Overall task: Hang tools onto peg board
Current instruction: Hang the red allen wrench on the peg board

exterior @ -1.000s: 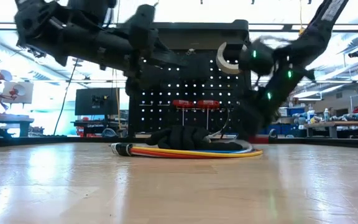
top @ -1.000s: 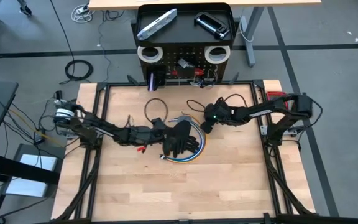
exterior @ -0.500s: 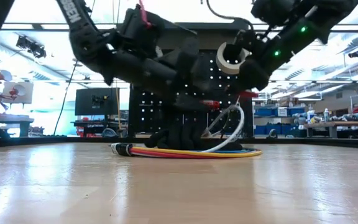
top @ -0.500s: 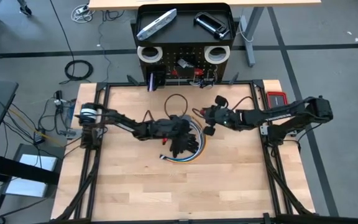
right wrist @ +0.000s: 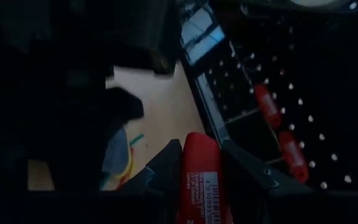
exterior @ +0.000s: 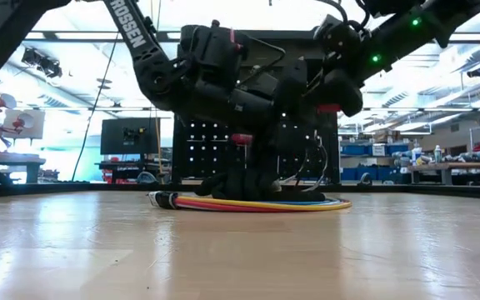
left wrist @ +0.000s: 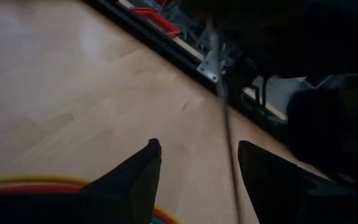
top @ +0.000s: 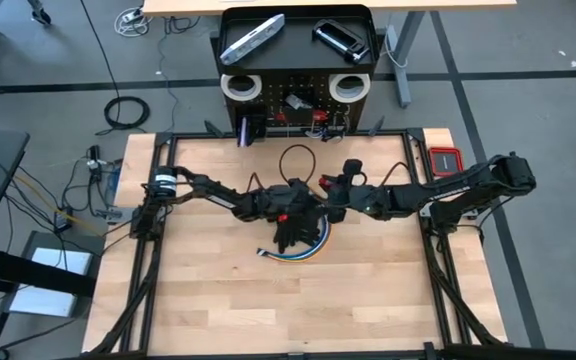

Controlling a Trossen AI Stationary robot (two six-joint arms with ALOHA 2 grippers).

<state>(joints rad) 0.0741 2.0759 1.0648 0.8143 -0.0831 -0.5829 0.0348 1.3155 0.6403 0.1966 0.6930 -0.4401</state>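
table (top: 208,290): wood top, black frame; work all at the centre, near the far half.
peg board (top: 298,110): black upright panel just beyond the far table edge; tray top carries a silver-grey flat bar (top: 252,38) and a black clamp (top: 342,38); two white tape rolls (top: 240,86) hung on its face, red-handled tools (right wrist: 268,104) on pegs lower down.
left arm: reaching in from the left edge, left end effector (top: 290,200) over the pile at table centre; fingers (left wrist: 132,180) part open, nothing between them, coloured cable just below the tips.
right arm: reaching in from the right edge, right end effector (top: 336,196) just beside the left one, raised off the table.
right grip: clamped on a red-handled tool (right wrist: 199,180), handle lying lengthwise between the fingers, label side up, pointed toward the peg board.
black gloves (top: 290,232): limp heap on top of the cable coil, touching it; soft, will drape and sag, best pinched at a cuff or a bunched fold.
cable coil (exterior: 248,202): flat loop of multicoloured wire under the gloves; light, springy, likely to uncoil if lifted by one strand, so take several turns together.
red-handled tool handling: small, rigid, light; smooth handle could twist in a narrow pinch, so grip mid-handle and leave the hanging end free.
snag risk: loose black wire loop (top: 296,160) between the arms and the peg board.
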